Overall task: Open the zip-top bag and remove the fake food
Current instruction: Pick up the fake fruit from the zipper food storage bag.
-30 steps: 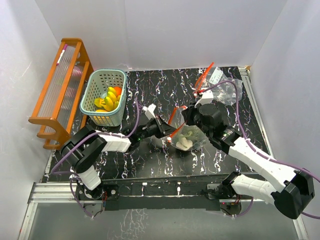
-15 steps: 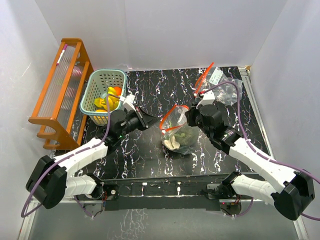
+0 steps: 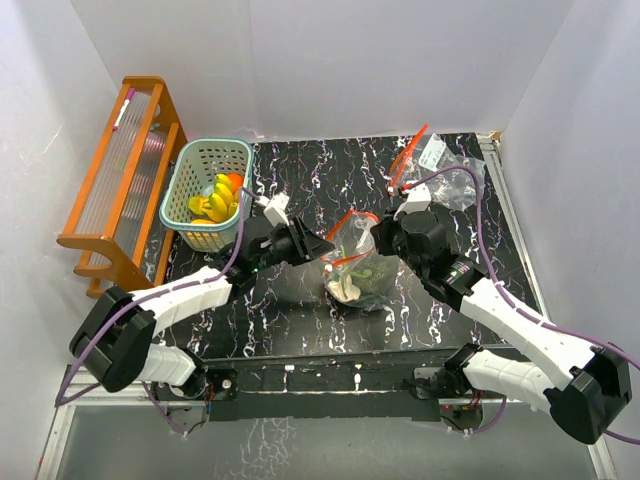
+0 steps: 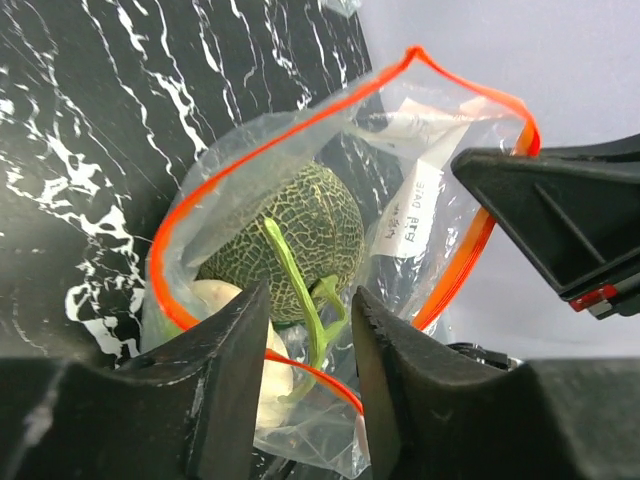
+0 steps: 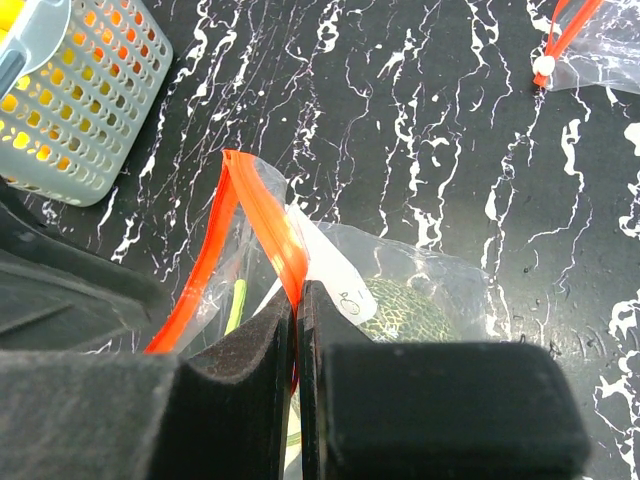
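Observation:
A clear zip-top bag (image 3: 358,268) with an orange zip rim stands open at mid table. Inside lie a green netted melon (image 4: 295,225), a pale piece (image 4: 222,305) and a green stem. My right gripper (image 3: 379,233) is shut on the bag's far rim (image 5: 268,225) and holds it up; its jaws (image 5: 297,290) are pressed together on the orange strip. My left gripper (image 3: 322,246) is open at the bag's mouth; in its wrist view (image 4: 308,297) the near rim runs between its fingers. A yellow banana bunch (image 3: 213,198) and an orange (image 3: 234,182) lie in the teal basket.
The teal slatted basket (image 3: 190,175) stands at the back left, also in the right wrist view (image 5: 90,110). An orange wooden rack (image 3: 110,190) stands beside it against the left wall. A second clear bag (image 3: 447,176) lies at the back right.
My left gripper drew back toward the basket, then came forward again to the bag's mouth. The right gripper kept hold of the rim and the bag now stands more open.

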Robot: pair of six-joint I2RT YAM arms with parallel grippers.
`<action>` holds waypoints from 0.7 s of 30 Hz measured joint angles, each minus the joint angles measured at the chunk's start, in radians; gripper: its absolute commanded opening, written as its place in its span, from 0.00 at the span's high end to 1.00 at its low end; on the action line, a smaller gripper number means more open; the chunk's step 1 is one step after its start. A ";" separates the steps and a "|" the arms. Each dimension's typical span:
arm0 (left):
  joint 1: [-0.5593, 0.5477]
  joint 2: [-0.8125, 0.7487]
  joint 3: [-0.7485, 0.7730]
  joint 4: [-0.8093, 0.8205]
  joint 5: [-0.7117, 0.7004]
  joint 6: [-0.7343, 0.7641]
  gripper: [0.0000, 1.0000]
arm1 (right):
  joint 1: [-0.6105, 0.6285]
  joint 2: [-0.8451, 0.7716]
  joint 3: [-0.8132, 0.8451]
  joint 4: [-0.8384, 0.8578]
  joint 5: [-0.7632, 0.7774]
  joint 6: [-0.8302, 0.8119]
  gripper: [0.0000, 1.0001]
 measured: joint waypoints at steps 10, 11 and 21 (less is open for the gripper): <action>-0.106 0.174 0.092 0.016 -0.031 0.016 0.51 | 0.000 0.000 0.000 0.001 -0.027 0.006 0.92; -0.117 0.193 0.098 0.016 -0.036 0.018 0.51 | 0.000 0.000 0.000 0.001 -0.027 0.006 0.92; -0.153 0.251 0.124 0.010 -0.052 0.013 0.59 | 0.000 0.000 0.000 0.005 -0.038 0.007 0.92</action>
